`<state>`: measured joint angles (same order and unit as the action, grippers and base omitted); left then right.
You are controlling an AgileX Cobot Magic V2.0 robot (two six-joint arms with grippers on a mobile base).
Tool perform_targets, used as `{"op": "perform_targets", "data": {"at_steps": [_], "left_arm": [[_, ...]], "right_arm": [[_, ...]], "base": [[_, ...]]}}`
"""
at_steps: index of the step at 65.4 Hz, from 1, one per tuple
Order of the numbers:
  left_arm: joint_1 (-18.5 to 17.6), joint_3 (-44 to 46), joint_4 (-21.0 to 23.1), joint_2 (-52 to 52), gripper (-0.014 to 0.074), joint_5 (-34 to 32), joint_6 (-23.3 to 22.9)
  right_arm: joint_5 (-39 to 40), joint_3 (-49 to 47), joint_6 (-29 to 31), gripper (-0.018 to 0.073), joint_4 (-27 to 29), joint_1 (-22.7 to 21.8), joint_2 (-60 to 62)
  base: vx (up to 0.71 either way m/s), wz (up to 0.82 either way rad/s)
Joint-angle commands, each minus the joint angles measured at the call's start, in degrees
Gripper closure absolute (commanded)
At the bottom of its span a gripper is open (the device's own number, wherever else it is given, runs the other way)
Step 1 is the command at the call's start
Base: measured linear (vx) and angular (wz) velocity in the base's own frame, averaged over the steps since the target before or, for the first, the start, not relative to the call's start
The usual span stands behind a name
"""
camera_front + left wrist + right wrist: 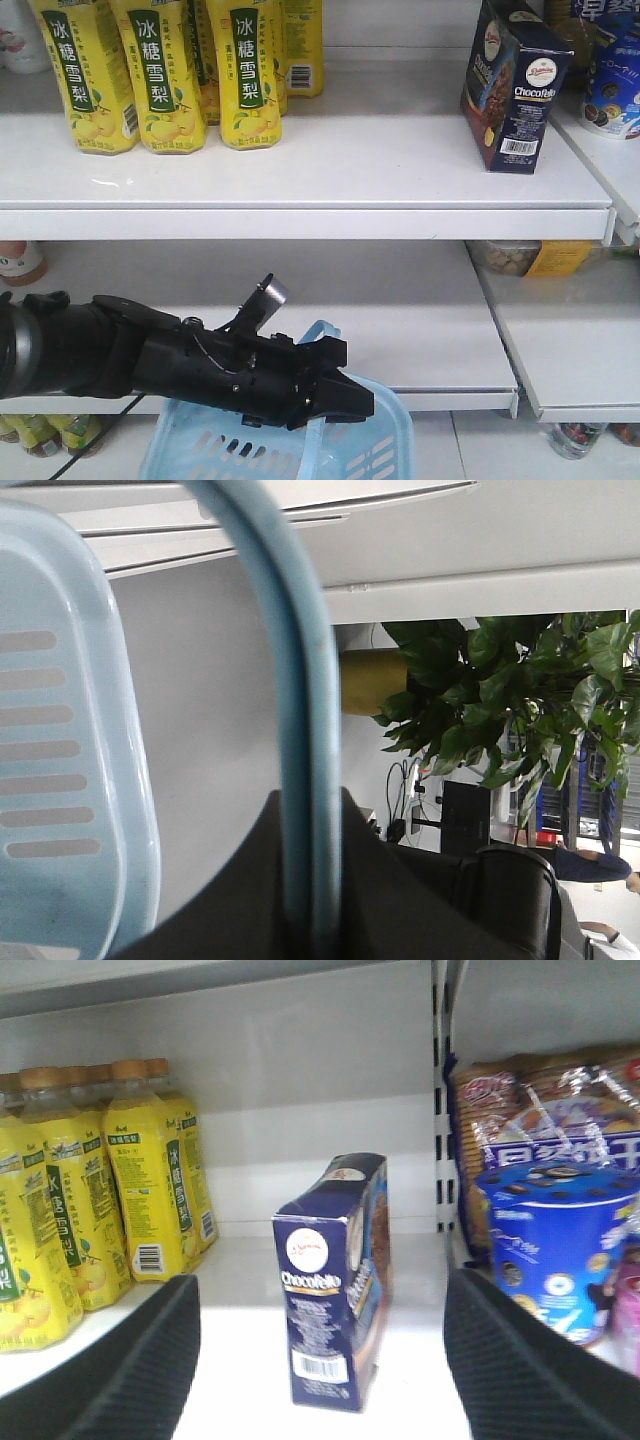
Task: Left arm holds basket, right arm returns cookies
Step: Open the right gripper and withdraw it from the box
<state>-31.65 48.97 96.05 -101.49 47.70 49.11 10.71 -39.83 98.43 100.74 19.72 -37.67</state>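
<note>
The dark blue Chocofello cookies carton (515, 85) stands upright on the upper shelf (300, 195), at its right end. In the right wrist view the cookies (335, 1280) stand narrow end towards me, ahead of my right gripper (318, 1392). That gripper is open, and its black fingers (130, 1370) are wide apart and clear of the carton. My left gripper (340, 395) is shut on the loop handle (322, 332) of the light-blue basket (280, 450), low in front of the shelves. The left wrist view shows the handle (305, 730) running between the jaws of the left gripper (315, 880), with the basket wall (60, 730) to the left.
Yellow drink bottles (160, 70) stand at the left of the upper shelf, also seen as yellow bottles (90, 1210) from the right wrist. A blue cookie cup (555, 1250) and biscuit packets (540, 1100) fill the neighbouring shelf bay on the right. A lower shelf (420, 330) lies behind the left arm.
</note>
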Motion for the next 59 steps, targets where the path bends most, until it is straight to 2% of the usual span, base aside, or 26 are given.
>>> {"op": "perform_targets", "data": {"at_steps": [1, 25, 34, 44, 53, 59], "left_arm": [[0.09, 1.56, 1.73, 2.6, 0.0603, 1.04, 2.69], [0.09, 1.56, 1.73, 2.6, 0.0603, 1.04, 2.69], [0.09, 1.56, 1.73, 2.6, 0.0603, 1.04, 2.69], [0.09, 1.56, 1.73, 2.6, 0.0603, 1.04, 2.69], [0.09, 1.56, 1.73, 2.6, 0.0603, 1.04, 2.69], [0.09, 1.56, 1.73, 2.6, 0.0603, 1.04, 2.69]], "right_arm": [[-1.2, 2.96, 5.34, 0.0069, 1.15, 0.03, 6.58], [-1.94, 23.27, 6.57, 0.0069, 1.15, 0.03, 30.39], [-2.57, 30.42, 6.73, 0.0069, 1.15, 0.03, 34.07], [-2.33, 30.41, 8.33, 0.0083, 1.15, -0.04, 34.24], [-2.33, 30.41, 8.33, 0.0184, 1.15, -0.04, 34.24], [-2.33, 30.02, 8.27, 0.0323, 1.15, -0.04, 34.24]], "base": [[0.0, 0.0], [0.0, 0.0], [0.0, 0.0], [0.0, 0.0], [0.0, 0.0], [0.0, 0.0]]}}
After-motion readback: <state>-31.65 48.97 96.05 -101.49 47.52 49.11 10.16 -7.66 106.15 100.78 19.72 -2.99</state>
